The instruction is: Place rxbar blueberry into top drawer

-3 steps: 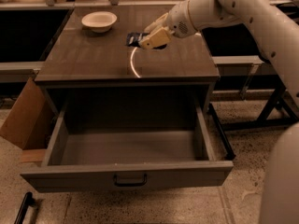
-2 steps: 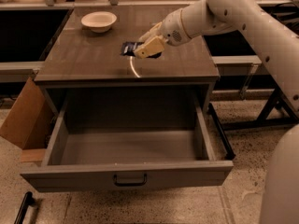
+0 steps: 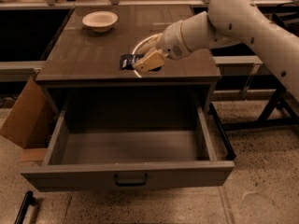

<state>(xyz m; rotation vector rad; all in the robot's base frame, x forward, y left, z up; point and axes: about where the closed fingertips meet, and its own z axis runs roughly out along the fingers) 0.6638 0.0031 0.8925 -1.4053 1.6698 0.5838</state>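
Navy-wrapped rxbar blueberry [image 3: 126,61] sticks out leftward from the gripper [image 3: 141,63], its right end pinched between the tan fingers [image 3: 150,61]. Fingers narrow, closed on the bar. Bar sits near the front edge of the dark worktop [image 3: 88,55], above the pulled-out top drawer [image 3: 70,175]. Pale lettering on the wrapper cannot be read. Cream bowl [image 3: 99,20] at the worktop's far left.

The gripper [image 3: 140,62], tan-fingered on a cream-white arm [image 3: 233,17], grips the dark navy rxbar blueberry [image 3: 126,61] at six o'clock on the dark brown tabletop [image 3: 88,55]. The top drawer [image 3: 70,177] is grey with a dark handle [image 3: 131,180]. A cream bowl [image 3: 99,20] sits at eleven o'clock.
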